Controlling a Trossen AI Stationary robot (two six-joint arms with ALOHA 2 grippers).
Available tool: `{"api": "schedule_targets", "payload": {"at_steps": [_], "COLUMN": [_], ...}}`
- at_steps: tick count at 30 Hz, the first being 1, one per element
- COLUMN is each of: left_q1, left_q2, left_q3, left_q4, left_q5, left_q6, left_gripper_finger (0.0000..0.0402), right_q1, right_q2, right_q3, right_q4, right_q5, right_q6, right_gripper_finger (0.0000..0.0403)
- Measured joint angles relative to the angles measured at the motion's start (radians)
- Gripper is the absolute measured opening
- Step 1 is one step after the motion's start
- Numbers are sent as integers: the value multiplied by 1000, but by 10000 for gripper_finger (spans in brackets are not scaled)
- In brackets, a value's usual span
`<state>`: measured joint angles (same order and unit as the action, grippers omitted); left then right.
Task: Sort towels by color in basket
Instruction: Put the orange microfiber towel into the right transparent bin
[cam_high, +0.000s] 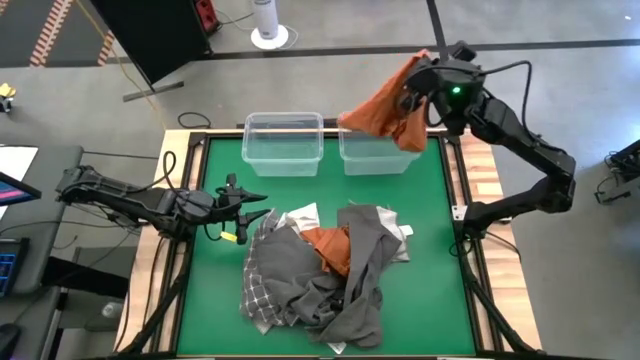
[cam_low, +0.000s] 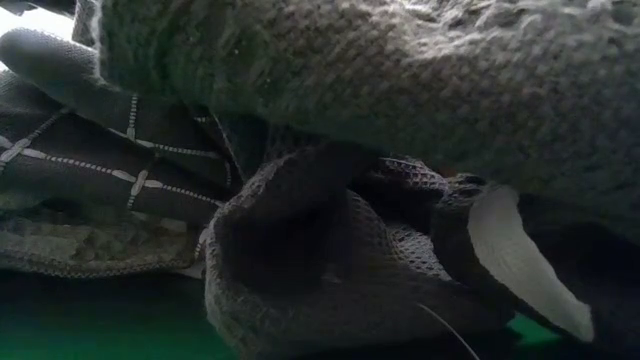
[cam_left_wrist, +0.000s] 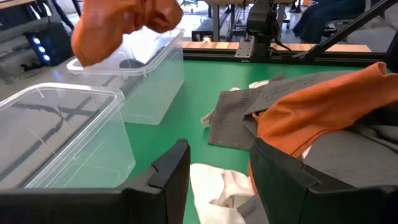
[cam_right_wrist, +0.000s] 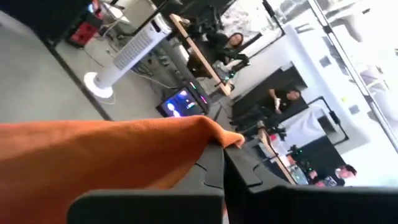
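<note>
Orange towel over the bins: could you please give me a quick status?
Right gripper shut on orange towel, above right bin. Left gripper open beside towel pile. Nothing blocking the bin.

The towels (cam_high: 330, 275) are soft, matt woven cloth, seemingly waffle-textured up close, the bins (cam_high: 284, 142) clear glossy plastic, the desk (cam_high: 215, 290) matt green.
</note>
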<state>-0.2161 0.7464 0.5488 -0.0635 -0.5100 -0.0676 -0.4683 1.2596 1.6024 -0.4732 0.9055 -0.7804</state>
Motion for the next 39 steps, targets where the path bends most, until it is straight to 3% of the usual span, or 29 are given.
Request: {"api": "schedule_targets", "payload": {"at_steps": [5, 15, 22, 27, 32, 39], "left_q1": [0, 0, 0, 0, 0, 0], "left_q2": [0, 0, 0, 0, 0, 0], "left_q3": [0, 0, 0, 0, 0, 0], "left_q4": [2, 16, 18, 17, 15, 2], "left_q5": [-15, -19, -19, -20, -20, -20], "left_q6": [14, 22, 30, 33, 28, 8], "left_gripper_finger": [160, 160, 160, 160, 160, 160], "right_q1": [2, 3, 43, 66, 50, -17], "right_q2": [-31, 9, 53, 51, 55, 48], "right_q3": [0, 1, 1, 1, -15, -19], "right_q4": [55, -90, -71, -86, -116, -294], "right_q5": [11, -180, -265, -395, -397, -392], "right_q6": [-21, 102, 129, 202, 312, 466], "right_gripper_finger": [16, 17, 17, 17, 17, 17]}}
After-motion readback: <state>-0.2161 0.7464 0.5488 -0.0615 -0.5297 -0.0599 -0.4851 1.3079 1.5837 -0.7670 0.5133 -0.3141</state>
